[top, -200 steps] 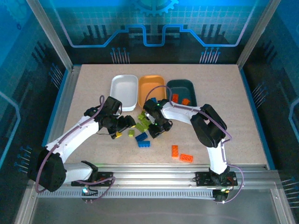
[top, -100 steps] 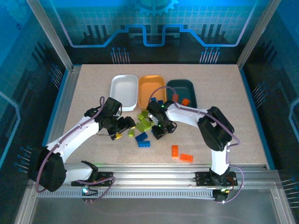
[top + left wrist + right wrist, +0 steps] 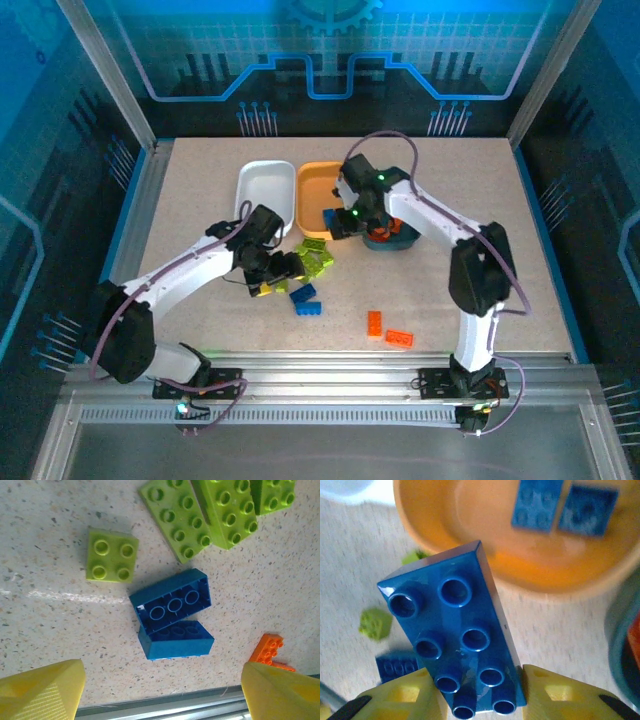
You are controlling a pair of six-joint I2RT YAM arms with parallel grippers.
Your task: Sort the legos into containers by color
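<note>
My right gripper [image 3: 475,695] is shut on a blue lego [image 3: 455,630], studs facing the camera, held above the table just short of the light orange container [image 3: 470,555]. Two blue legos [image 3: 538,505] lie in that container. In the top view the right gripper [image 3: 345,222] hangs at the orange container's [image 3: 320,185] near edge. My left gripper [image 3: 162,690] is open and holds nothing, low over two upside-down blue legos [image 3: 172,602]. Lime legos [image 3: 175,517] lie beyond them, and an orange lego [image 3: 267,647] lies to the right. The left gripper [image 3: 290,268] is beside the lime pile [image 3: 315,255].
The white container [image 3: 266,195] stands left of the orange one. The dark teal container [image 3: 390,240] is mostly hidden under the right arm. Two orange legos [image 3: 375,322] lie near the front edge. A metal rail [image 3: 165,707] runs along the table's front.
The right gripper closed on a blue lego in the pile, lifted it and carried it back to the orange container's edge. The left arm shifted right toward the lime pile.
</note>
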